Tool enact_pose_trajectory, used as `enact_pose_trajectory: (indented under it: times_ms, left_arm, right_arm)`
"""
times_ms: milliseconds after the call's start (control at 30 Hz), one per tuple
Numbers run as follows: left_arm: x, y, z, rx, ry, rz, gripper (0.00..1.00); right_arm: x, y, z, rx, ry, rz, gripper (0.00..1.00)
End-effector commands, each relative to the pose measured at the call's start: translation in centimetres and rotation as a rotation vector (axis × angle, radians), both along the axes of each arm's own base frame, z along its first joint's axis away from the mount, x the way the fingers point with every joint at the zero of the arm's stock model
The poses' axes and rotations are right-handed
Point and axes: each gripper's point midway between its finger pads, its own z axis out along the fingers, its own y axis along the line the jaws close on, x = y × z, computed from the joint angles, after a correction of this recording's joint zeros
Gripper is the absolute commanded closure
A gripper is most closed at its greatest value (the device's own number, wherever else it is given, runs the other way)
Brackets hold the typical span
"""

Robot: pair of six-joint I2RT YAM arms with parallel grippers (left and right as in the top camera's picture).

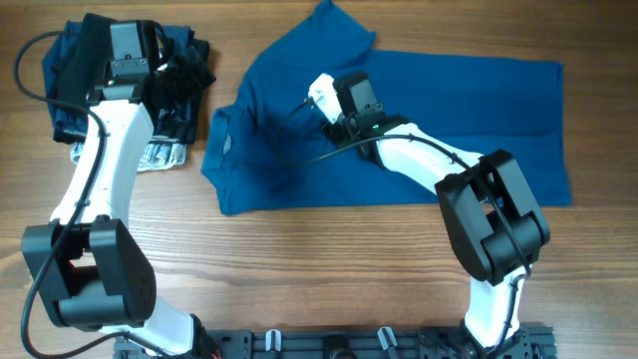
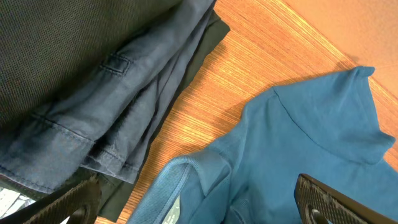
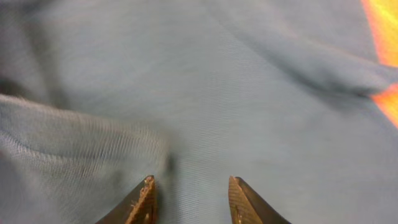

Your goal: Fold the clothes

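- The blue T-shirt [image 1: 449,130] lies spread across the worktop [image 1: 299,279]. Its chest is directly beneath the right jaws, which stand partly apart with nothing between them.
- A raised ridge of cloth [image 3: 74,143] sits just beside one of the right fingertips [image 3: 147,198]. If the jaws travel low from here, that tip could snag the ridge and drag the fabric out of line.
- If they close where they hang, the right jaws may pinch two layers at once. They could also take only a thin skin of the soft fabric, which would likely slip free in a lift.
- The left jaws are wide apart and empty. The stack of folded garments [image 2: 93,93] lies beneath one finger, and the shirt's collar [image 2: 180,177] sits between the fingers.
- A descent there risks catching the edge of the stack along with the collar and pulling the finished pile apart.
- One sleeve [image 1: 334,30] juts out beyond the right jaws. Left as it lies, it would probably make the next fold lopsided.
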Motion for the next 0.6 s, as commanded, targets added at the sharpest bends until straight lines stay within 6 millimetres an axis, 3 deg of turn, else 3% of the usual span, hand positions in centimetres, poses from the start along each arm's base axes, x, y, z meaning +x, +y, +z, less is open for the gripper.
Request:
enact_pose_trajectory:
  times_ms: [0,100,167,233,367,500,567]
  left_arm:
    - [0.2,0.1,1.2,0.015,-0.031,-0.012,0.0]
    - [0.2,0.1,1.2,0.015,-0.031,-0.012,0.0]
    - [0.2,0.1,1.2,0.015,-0.031,-0.012,0.0]
    - [0.2,0.1,1.2,0.015,-0.031,-0.012,0.0]
    - [0.2,0.1,1.2,0.015,-0.031,-0.012,0.0]
    - [0.2,0.1,1.2,0.015,-0.031,-0.012,0.0]
    - [0.2,0.1,1.2,0.015,-0.031,-0.012,0.0]
  right_arm:
    - [2.8,-2.1,3.4,-0.002,-0.096,-0.196,0.59]
    - [2.9,-1.2,6.9,0.053,-0.083,-0.195,0.6]
    - [1.6,1.1,7.5,0.095,-0.016,-0.068,0.59]
    - [-0.9,4.7,7.9,0.178,0.086,0.127,0.6]
    - [-3.8,7.9,7.8,0.238,0.141,0.363,0.59]
    - [-4.2,8.6,6.5,0.195,0.122,0.459,0.68]
    - [-4.1,9.2,6.0,0.186,0.104,0.484,0.65]
